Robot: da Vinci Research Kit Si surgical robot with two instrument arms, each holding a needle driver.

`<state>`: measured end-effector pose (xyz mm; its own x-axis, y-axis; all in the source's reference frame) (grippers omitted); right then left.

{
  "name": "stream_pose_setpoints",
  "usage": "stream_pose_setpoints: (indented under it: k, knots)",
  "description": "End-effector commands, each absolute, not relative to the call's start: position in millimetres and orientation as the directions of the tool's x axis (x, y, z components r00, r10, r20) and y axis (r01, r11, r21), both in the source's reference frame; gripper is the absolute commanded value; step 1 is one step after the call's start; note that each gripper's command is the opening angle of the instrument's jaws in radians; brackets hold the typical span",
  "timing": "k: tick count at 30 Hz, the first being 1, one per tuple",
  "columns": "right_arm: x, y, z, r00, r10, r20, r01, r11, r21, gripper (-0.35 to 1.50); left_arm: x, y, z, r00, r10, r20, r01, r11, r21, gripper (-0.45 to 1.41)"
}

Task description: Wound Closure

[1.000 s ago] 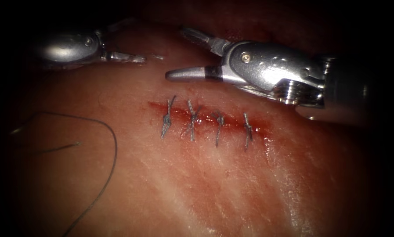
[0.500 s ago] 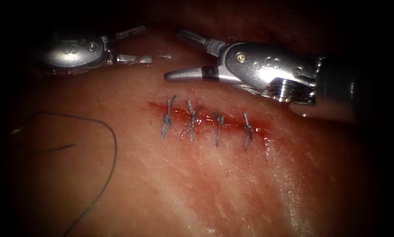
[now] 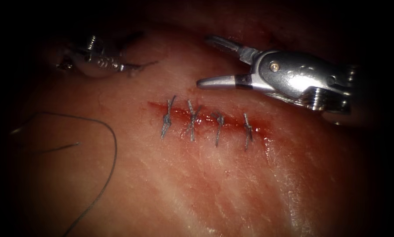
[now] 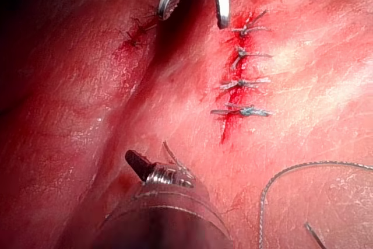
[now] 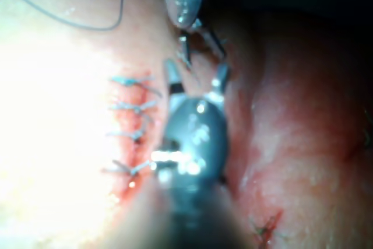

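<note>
The cut (image 3: 232,123) runs across the tissue (image 3: 214,184), closed by several knotted stitches (image 3: 191,120) with short cut ends. My right tool (image 3: 205,61) hovers just above the cut's middle, jaws wide open and holding nothing; it is also seen in the wrist views (image 4: 192,20) (image 5: 195,71). My left tool (image 3: 134,53) is above the cut's left end, turned on its wrist. Its jaws look parted (image 5: 198,48), and a short thread end (image 3: 147,65) sticks out at the lower jaw's tip. A long loose thread (image 3: 114,145) lies curved on the tissue at the left.
Red fluid (image 3: 260,130) stains the cut's right end. A fold of tissue (image 4: 148,80) rises behind the tools, and beyond it there is a small red mark (image 4: 133,36). The loose thread's free end (image 3: 76,143) rests inside its loop.
The right tool drew back to the right with its jaws still open. The left tool rolled on its wrist and dipped slightly, and the short thread end moved with it.
</note>
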<state>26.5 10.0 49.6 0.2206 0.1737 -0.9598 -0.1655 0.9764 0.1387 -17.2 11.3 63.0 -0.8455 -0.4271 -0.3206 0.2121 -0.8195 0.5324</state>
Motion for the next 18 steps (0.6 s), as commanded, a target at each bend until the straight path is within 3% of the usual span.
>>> stream_pose_setpoints:
  k: [1, 2, 6, 9, 13, 14, 18]
  knots:
    - [27.1, 9.8, 50.2, 0.215, 0.176, -0.961, -0.168, 0.976, 0.142, 1.01, -17.8, 10.6, 63.6, -0.838, -0.460, -0.293, 0.243, -0.795, 0.555, 0.42]
    - [27.1, 9.8, 50.1, 0.203, 0.181, -0.962, -0.178, 0.973, 0.145, 1.01, -18.2, 9.7, 62.8, -0.814, -0.545, -0.200, 0.316, -0.705, 0.635, 0.42]
    - [27.0, 9.8, 50.1, 0.199, 0.180, -0.963, -0.182, 0.973, 0.145, 1.01, -18.2, 7.9, 61.5, -0.796, -0.598, -0.095, 0.373, -0.608, 0.701, 0.42]
    - [26.9, 9.8, 50.1, 0.195, 0.186, -0.963, -0.184, 0.971, 0.150, 1.01, -17.9, 6.6, 60.7, -0.808, -0.585, -0.073, 0.360, -0.588, 0.724, 0.32]
    - [26.8, 9.7, 50.1, 0.189, 0.190, -0.963, -0.188, 0.970, 0.154, 1.01, -15.0, 3.4, 57.8, -0.855, -0.519, -0.002, 0.339, -0.562, 0.754, -0.15]
    - [26.8, 9.6, 50.0, 0.188, 0.196, -0.963, -0.189, 0.969, 0.160, 1.01, -14.3, 3.0, 57.5, -0.852, -0.523, 0.009, 0.350, -0.557, 0.753, -0.18]
    - [26.8, 9.5, 49.9, 0.187, 0.196, -0.963, -0.188, 0.969, 0.160, 1.03, -12.3, 1.9, 56.6, -0.842, -0.540, 0.021, 0.367, -0.543, 0.755, -0.13]
